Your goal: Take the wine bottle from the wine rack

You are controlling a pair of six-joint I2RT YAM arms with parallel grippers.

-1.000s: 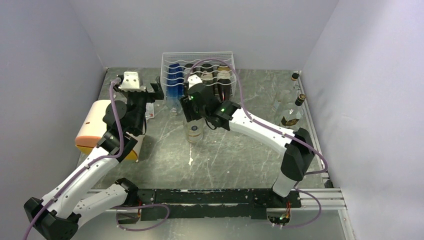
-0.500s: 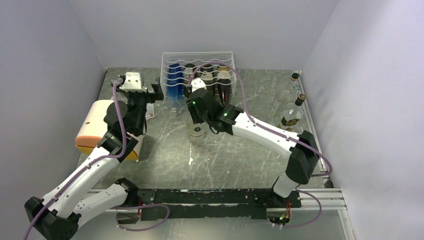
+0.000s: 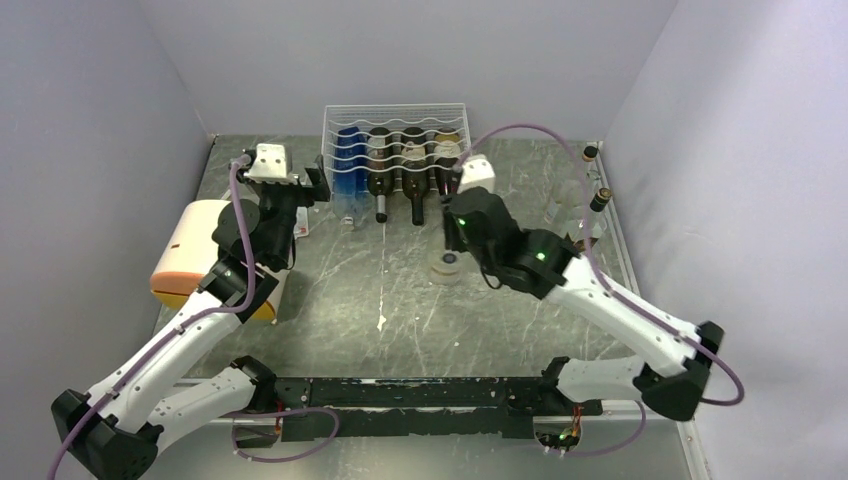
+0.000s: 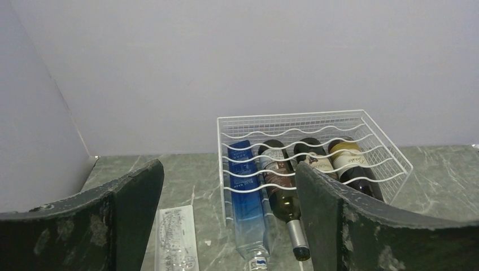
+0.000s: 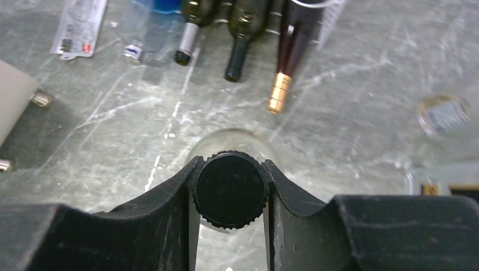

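Note:
The white wire wine rack [image 3: 395, 113] stands at the back of the table, also in the left wrist view [image 4: 361, 121]. In it lie a blue bottle [image 3: 349, 165] and three dark wine bottles [image 3: 412, 178], necks pointing toward me. My right gripper [image 3: 447, 252] is shut on the black cap [image 5: 230, 192] of a clear glass bottle [image 3: 443, 270], which hangs upright below it, in front of the rack's right end. My left gripper [image 3: 312, 184] is open with nothing between its fingers [image 4: 130, 214], just left of the rack.
A cream and orange drum [image 3: 190, 250] lies at the left edge. Clear bottles [image 3: 580, 228] stand at the right wall. A flat clear packet [image 4: 175, 237] lies left of the rack. Grey walls close in three sides.
My right gripper closed on the clear bottle's cap and carried it to the right, from in front of the rack's middle to its right end. The left gripper's jaws narrowed slightly.

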